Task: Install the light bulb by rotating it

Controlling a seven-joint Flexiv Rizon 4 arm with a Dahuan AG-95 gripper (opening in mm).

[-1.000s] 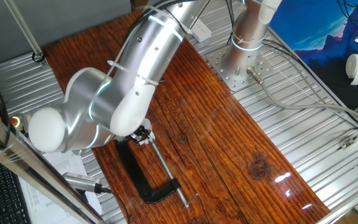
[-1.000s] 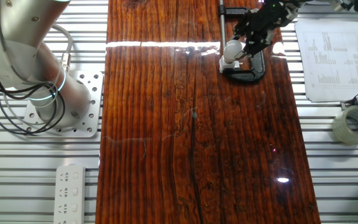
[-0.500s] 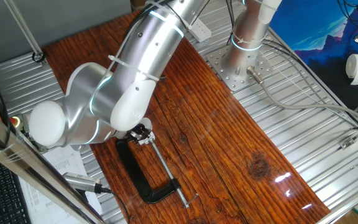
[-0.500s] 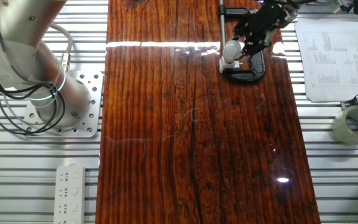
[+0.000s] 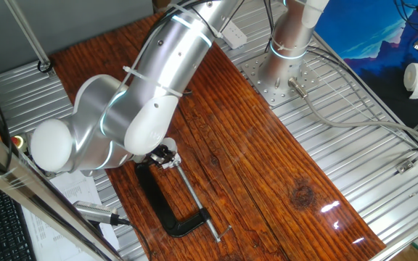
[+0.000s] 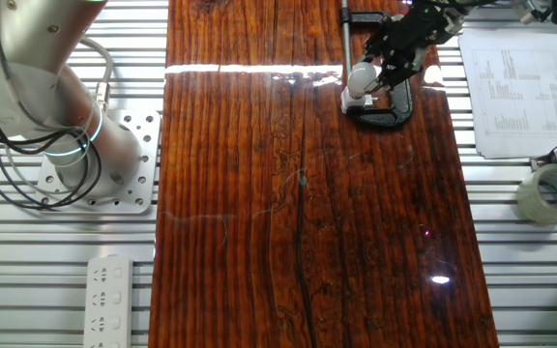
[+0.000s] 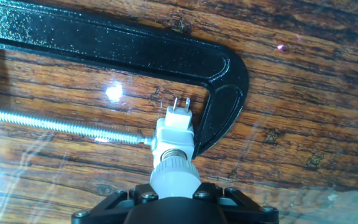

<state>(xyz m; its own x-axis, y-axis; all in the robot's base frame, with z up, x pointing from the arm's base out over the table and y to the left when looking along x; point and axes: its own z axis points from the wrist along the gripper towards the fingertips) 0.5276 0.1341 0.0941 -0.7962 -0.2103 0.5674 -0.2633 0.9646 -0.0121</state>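
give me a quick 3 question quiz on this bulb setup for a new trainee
1. True or false: the light bulb is seated in the white socket block.
2. What holds the socket block in place? A) a roll of tape B) the black C-clamp C) a power strip
3. Fill in: the clamp rests on the ____ board.

Key
1. True: its base sits in the socket's mouth, and the tool is around the bulb's head.
2. B: the block sits between the clamp's screw tip and its jaw.
3. Wooden.
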